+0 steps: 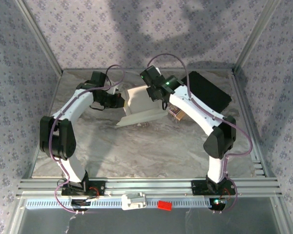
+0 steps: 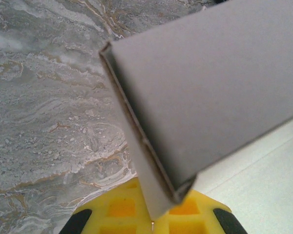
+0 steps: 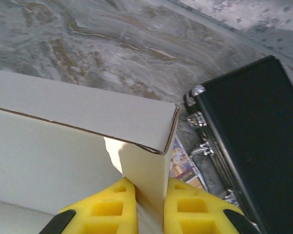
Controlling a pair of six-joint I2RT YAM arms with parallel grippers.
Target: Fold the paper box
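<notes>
The white paper box (image 1: 140, 108) is held up above the back middle of the table, partly folded, with its side walls raised. My left gripper (image 1: 119, 100) holds its left edge. In the left wrist view a thin folded wall of the box (image 2: 205, 92) runs down into the seam between the yellow fingers (image 2: 117, 209), where the gripper (image 2: 154, 222) is shut on it. My right gripper (image 1: 159, 93) is at the box's right corner. In the right wrist view it (image 3: 150, 207) is closing on an upright end flap (image 3: 144, 170) under a folded-over wall.
A black rectangular case (image 1: 207, 90) with metal latches (image 3: 200, 146) lies at the back right, close beside the right gripper. A small tan and purple packet (image 3: 183, 163) lies between the case and the box. The marble table top (image 1: 136, 146) lies in front.
</notes>
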